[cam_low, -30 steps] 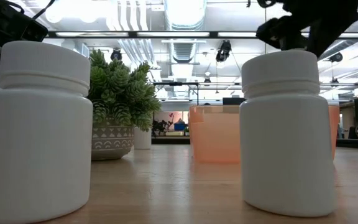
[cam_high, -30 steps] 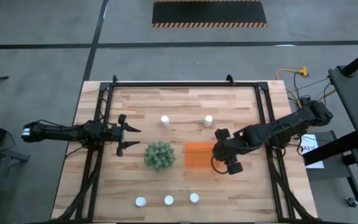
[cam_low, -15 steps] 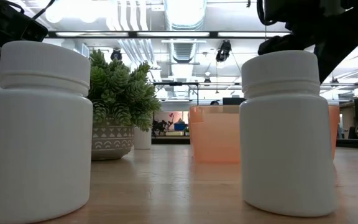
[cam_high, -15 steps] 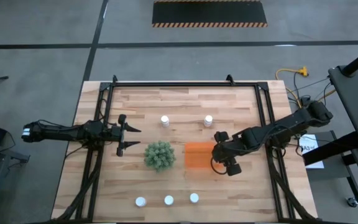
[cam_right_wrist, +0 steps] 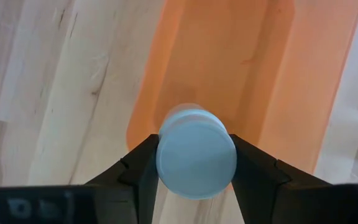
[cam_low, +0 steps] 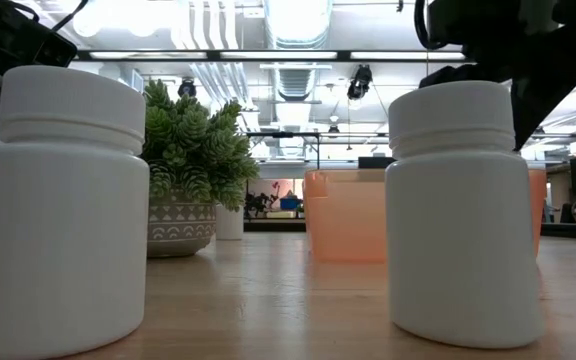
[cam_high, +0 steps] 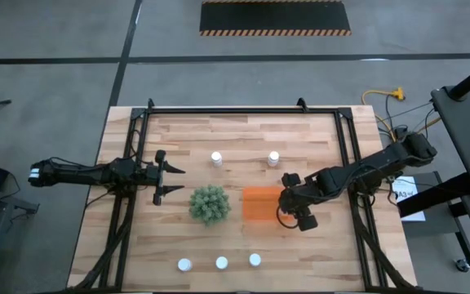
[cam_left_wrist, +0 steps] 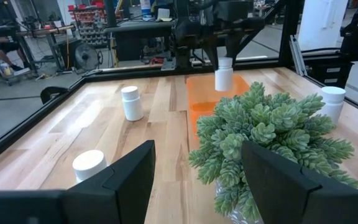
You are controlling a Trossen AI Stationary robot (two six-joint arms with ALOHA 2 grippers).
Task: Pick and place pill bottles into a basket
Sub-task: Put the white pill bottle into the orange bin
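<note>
A small white cylindrical pill bottle with a round white cap (cam_right_wrist: 196, 151) is pinched between the fingers of the right gripper (cam_right_wrist: 194, 163) and held right above the near end of the little rectangular bright orange plastic basket (cam_right_wrist: 241, 74), not set down in it yet. Three more white bottles (cam_high: 220, 262) are lined up along the front edge of the light wooden table (cam_high: 178, 237), and two (cam_high: 216, 158) are stood behind the round spiky green plant (cam_high: 209, 203). The left gripper (cam_high: 166, 179) is parked at the table's left side, fingers spread and nothing held.
</note>
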